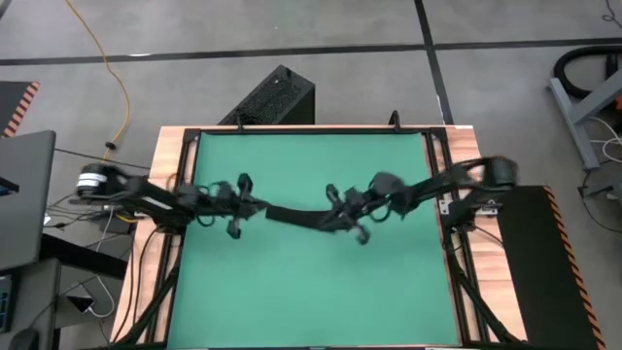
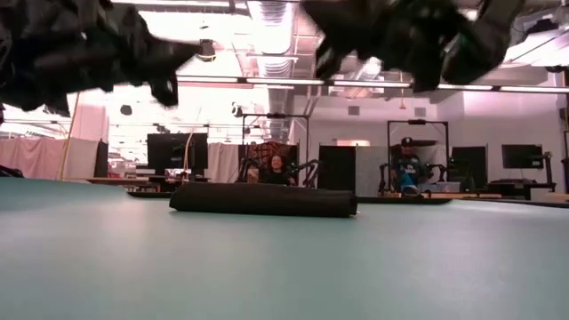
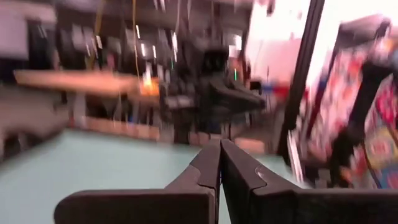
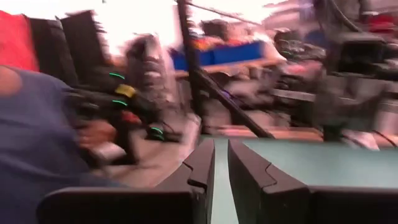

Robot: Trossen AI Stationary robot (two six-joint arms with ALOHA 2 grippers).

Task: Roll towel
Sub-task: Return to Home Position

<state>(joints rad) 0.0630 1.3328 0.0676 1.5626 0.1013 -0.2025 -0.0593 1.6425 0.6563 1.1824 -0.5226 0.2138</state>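
High view: rolled towel (image 1: 296, 216) between left gripper (image 1: 255, 205) and right gripper (image 1: 340, 209) on table (image 1: 311, 292)

Blur smears the left gripper (image 1: 255, 206) and right gripper (image 1: 340, 212) from above; the low view's top edge cuts the 2 off. The 2 wrist views blur the room. On the towel (image 2: 263, 199) the tag cannot be told

Right hand (image 4: 221, 149), fingers (image 4: 255, 180) slightly apart — green table (image 4: 323, 163) beyond, person in blue (image 4: 37, 137) nearby
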